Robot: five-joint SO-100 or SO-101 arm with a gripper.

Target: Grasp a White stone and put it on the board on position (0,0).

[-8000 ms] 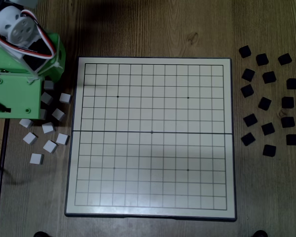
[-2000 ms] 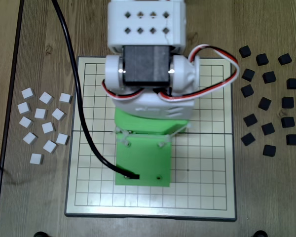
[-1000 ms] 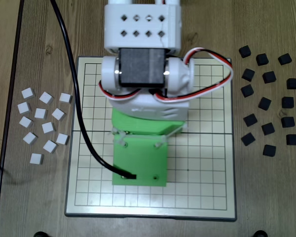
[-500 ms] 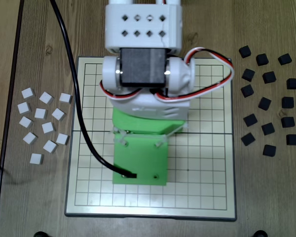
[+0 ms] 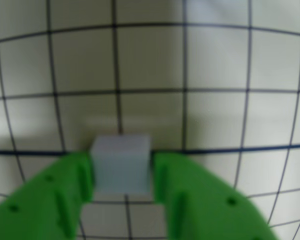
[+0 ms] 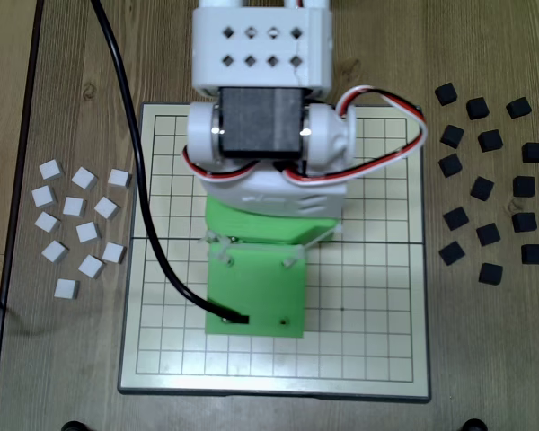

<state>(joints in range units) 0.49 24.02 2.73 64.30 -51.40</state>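
Stone sat clamped between the two green fingers of the gripper, each side face pressed by a jaw, so the jaws were closed on it. In the wrist view it hung just over the board, and it lay right across the thick fold line, at the crossing with a thin grid line. Whether the dot of position (0,0) lay under it could not be told, since the stone hid that crossing.

In the fixed view the arm covered the middle of the board, the fold line showing only to either side of it, and neither the stone nor the jaws could be seen there. The spare white stones lay off the board's left edge, the black stones off its right.

Judged from this, the carry was nearly done and the stone looked to sit across the fold line. The coming move seemed to call for a straight lowering and release
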